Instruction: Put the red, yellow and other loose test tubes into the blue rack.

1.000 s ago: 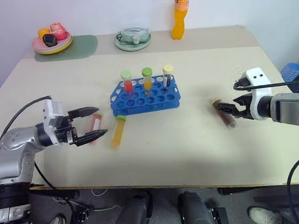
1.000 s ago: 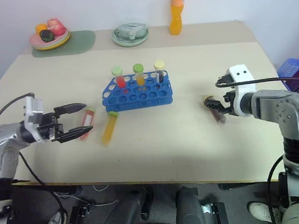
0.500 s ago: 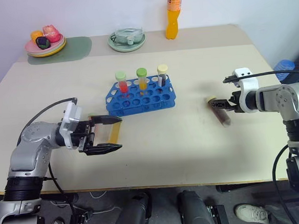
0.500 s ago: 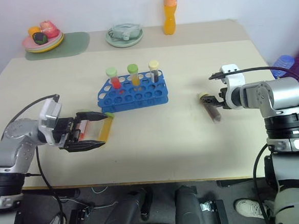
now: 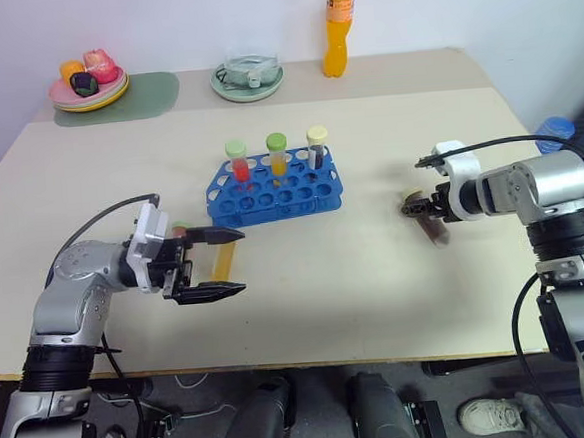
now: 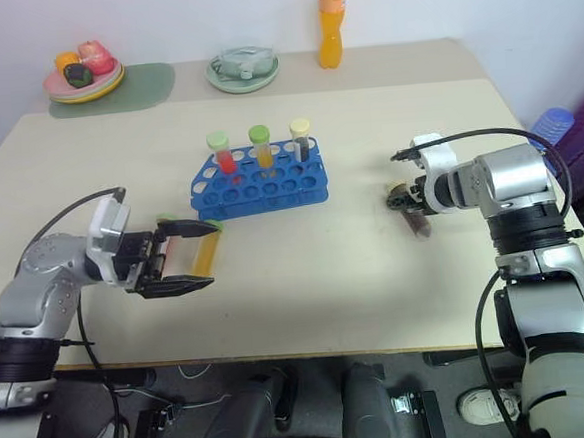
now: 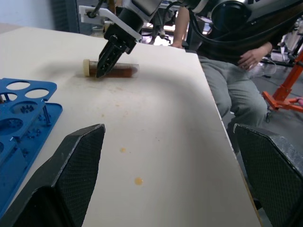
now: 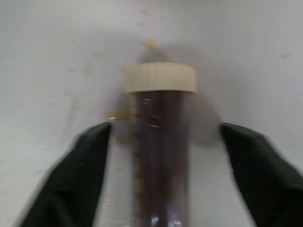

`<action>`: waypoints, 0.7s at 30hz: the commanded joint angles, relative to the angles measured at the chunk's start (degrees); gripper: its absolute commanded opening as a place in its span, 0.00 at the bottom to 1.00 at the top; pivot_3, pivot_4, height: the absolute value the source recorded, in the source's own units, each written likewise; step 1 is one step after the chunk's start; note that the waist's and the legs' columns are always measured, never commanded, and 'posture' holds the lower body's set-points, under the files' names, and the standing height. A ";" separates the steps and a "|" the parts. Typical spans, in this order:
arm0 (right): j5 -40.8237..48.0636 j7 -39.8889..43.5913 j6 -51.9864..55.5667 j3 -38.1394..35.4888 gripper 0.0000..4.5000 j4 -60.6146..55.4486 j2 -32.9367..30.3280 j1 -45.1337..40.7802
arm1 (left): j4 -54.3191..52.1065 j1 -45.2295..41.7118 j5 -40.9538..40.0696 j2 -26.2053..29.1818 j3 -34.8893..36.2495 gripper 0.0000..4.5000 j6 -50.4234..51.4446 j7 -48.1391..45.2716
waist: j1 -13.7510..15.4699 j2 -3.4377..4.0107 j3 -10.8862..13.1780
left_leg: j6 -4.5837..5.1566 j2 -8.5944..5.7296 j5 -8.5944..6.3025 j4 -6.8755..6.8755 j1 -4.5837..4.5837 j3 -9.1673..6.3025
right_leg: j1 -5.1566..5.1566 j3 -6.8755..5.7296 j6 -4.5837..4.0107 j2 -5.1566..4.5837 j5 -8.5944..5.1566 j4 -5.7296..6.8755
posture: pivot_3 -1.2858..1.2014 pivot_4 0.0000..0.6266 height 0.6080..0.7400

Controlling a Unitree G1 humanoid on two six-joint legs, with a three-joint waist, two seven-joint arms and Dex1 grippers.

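Note:
The blue rack [image 5: 275,187] stands mid-table with three capped tubes upright in its back row: red [image 5: 236,163], yellow [image 5: 278,155] and dark [image 5: 316,147]. A loose yellow tube [image 5: 219,256] lies in front of the rack's left end, seen in the gap of my wide-open left gripper [image 5: 241,260]. A loose red tube [image 5: 179,230] lies mostly hidden behind that gripper. On the right a brown tube [image 8: 161,156] with a cream cap lies flat. My right gripper [image 5: 417,208] straddles it, its fingers [image 8: 71,179] standing apart from the glass on both sides.
At the table's far edge are a fruit plate [image 5: 87,88] on a green mat [image 5: 143,92], a pale green dish [image 5: 248,79] and an orange drink bottle [image 5: 335,35]. A seated person [image 7: 236,52] shows beyond the table's right side.
My left gripper has moved right, from beside the red tube to around the yellow one. My right gripper has moved left and down over the brown tube, its fingers narrowing. The camera has shifted.

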 commanded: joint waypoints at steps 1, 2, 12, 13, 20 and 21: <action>-1.58 2.08 -1.03 2.50 0.45 -0.48 0.28 -0.31 | -1.00 0.48 0.14 0.10 0.60 1.00 -1.07 0.21 | -0.10 0.00 0.00 | 0.00 0.00 0.00 -0.01 0.00 0.00 | -0.01 0.00 0.00 0.01 0.00 0.01 | 0.52 0.24 1.00; -2.31 2.70 -1.90 3.47 0.36 -0.97 0.11 0.02 | -1.04 0.64 0.21 0.11 0.57 1.00 -1.16 0.28 | -0.12 0.00 0.00 | -0.01 0.00 0.01 -0.02 0.00 0.00 | -0.02 0.00 0.00 0.01 0.00 0.02 | 0.52 0.24 1.00; -8.18 11.31 -17.25 8.23 0.18 -13.19 -4.71 6.66 | -1.64 1.78 0.34 0.25 0.69 1.00 -1.50 1.47 | -0.09 -0.02 -0.01 | -0.02 0.01 0.00 0.02 0.05 0.00 | 0.02 0.00 0.02 0.03 0.03 0.02 | 0.52 0.24 1.00; -8.43 12.89 -20.61 7.99 0.18 -15.85 -5.76 8.20 | -1.65 1.98 0.34 0.35 0.84 1.00 -1.56 1.62 | -0.09 -0.01 -0.01 | -0.02 0.01 0.00 0.01 0.04 0.00 | 0.01 0.00 0.02 0.03 0.03 0.02 | 0.52 0.24 1.00; 7.32 26.65 -34.27 -5.18 0.18 -33.33 -1.27 17.66 | 0.03 2.79 0.59 0.89 2.32 1.00 -2.59 2.76 | -0.15 0.00 0.01 | -0.02 0.06 0.00 -0.07 0.02 0.01 | -0.06 0.02 0.04 0.06 0.04 0.04 | 0.52 0.24 1.00; 7.23 25.36 -36.31 -5.91 0.18 -33.69 0.79 18.07 | 0.32 2.79 0.61 0.90 2.47 1.00 -2.75 2.90 | -0.17 0.00 0.01 | -0.02 0.07 0.00 -0.06 0.03 0.01 | -0.04 0.02 0.04 0.06 0.04 0.04 | 0.52 0.24 1.00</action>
